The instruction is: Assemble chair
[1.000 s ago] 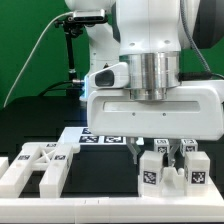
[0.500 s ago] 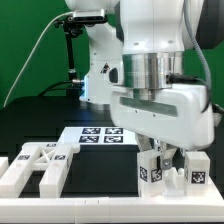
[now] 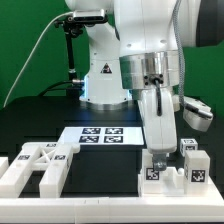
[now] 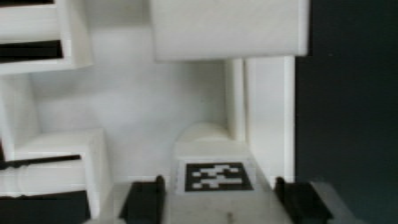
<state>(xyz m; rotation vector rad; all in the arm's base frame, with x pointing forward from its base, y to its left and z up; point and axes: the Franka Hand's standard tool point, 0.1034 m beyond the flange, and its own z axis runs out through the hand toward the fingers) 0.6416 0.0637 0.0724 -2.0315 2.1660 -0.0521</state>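
Observation:
The chair lies in loose white tagged parts along the front of the table. A slotted, braced piece (image 3: 38, 168) lies at the exterior view's left. A cluster of tagged blocky parts (image 3: 156, 172) stands at the right, with another tagged block (image 3: 196, 166) beside it. My gripper (image 3: 166, 147) hangs edge-on just above this right cluster. In the wrist view my gripper (image 4: 215, 192) is partly closed. Its dark fingers (image 4: 148, 196) stand on either side of a white part with a square tag (image 4: 215, 176), closed on it. A larger white panel (image 4: 228, 30) lies beyond.
The marker board (image 3: 100, 135) lies flat on the black table behind the parts. A black stand with a cable (image 3: 72, 50) rises at the back left before a green backdrop. A thin white border strip (image 3: 100, 208) runs along the front edge.
The wrist has turned about its vertical axis, from broadside to edge-on, while staying over the right-hand cluster of parts. The gripped part has turned with it; the other parts have not moved.

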